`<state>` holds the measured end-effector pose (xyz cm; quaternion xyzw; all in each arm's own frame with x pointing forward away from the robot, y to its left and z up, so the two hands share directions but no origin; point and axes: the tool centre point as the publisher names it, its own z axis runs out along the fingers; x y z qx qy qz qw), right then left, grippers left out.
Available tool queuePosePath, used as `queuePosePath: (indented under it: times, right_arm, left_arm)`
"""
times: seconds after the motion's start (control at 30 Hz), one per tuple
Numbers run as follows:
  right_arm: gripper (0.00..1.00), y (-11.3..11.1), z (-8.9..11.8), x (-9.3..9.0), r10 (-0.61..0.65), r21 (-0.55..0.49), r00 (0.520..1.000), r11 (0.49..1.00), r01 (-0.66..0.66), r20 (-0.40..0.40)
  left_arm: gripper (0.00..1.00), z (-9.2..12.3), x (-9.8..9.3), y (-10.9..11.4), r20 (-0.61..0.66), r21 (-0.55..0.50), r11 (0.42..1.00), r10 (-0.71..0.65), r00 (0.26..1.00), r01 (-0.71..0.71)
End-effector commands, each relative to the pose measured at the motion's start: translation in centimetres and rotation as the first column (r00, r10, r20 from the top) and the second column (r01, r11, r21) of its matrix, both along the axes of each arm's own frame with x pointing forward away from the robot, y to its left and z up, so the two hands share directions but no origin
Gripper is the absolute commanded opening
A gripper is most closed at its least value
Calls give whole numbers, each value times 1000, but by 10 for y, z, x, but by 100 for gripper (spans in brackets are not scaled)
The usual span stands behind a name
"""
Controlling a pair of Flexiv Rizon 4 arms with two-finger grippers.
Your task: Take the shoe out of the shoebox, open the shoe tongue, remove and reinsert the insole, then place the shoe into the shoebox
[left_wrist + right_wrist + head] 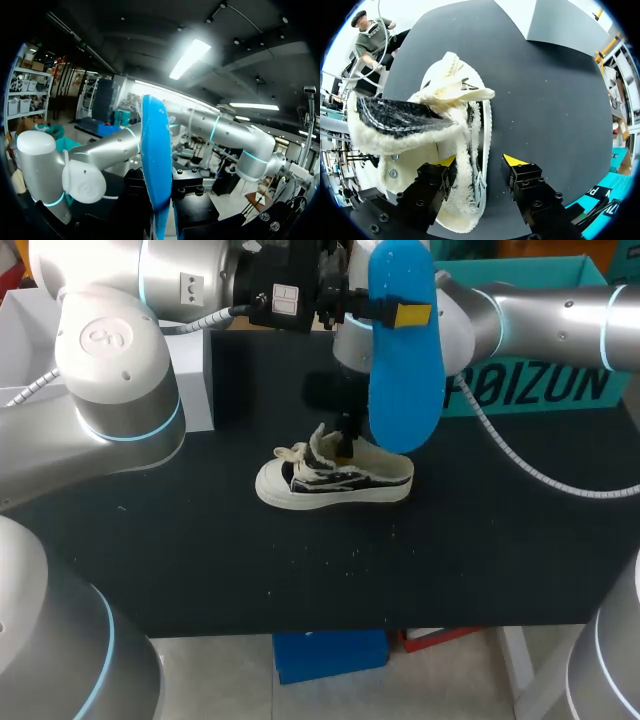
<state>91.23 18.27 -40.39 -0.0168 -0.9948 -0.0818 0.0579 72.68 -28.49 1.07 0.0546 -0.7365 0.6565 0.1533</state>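
Reinsertion next, by the look of things. Grips the bright blue foam insole (405,390) high above the black tabletop (200,560) with the left gripper (400,314), jaws closed on its flat faces. Straddles the side wall of the cream-and-black fleece-lined sneaker (335,480) with the right gripper (481,161), jaws well apart and clamping nothing, shoe on its sole mid-table, outside the teal cardboard shoebox (540,390). Calls, probably, for tipping the insole toe-first into the opening and sliding it flat while steadying the collar.

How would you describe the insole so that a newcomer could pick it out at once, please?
Start at the black table, where a cream-and-black shoe sits in the middle. Directly above it the left gripper holds the insole upright in the air. It is the only bright blue, flat, foot-shaped piece.
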Motion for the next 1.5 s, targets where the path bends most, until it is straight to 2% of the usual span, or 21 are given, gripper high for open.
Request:
queuePosePath:
  times: [0.03,0.07,0.1,0.93,1.13,1.3,1.5]
  right_arm:
    - [44,5,-2,1,2,-6,1000,1000,-2,-4]
    - [10,4,-3,0,1,-10,1000,1000,-1,-4]
    - [0,4,-4,0,2,5,1000,1000,-2,-11]
    - [0,4,-4,0,2,5,1000,1000,-2,-11]
    - [0,-12,-5,14,-140,-46,989,989,138,-47]
    - [0,-21,5,21,-303,-95,949,951,295,-83]
    - [0,-19,23,11,-399,-108,915,914,391,-60]
  left_arm:
    - [0,-1,-1,-1,0,1,1000,5,1000,-5]
    - [0,-1,-1,-1,0,1,1000,5,1000,-5]
    - [0,-1,-1,-1,0,1,1000,5,1000,-5]
    - [0,-1,-1,-1,0,1,1000,5,1000,-5]
    - [0,-1,-1,-1,0,1,1000,5,1000,-5]
    - [0,-1,-1,-1,0,1,1000,5,1000,-5]
    - [0,-1,-1,-1,0,1,1000,5,1000,-5]
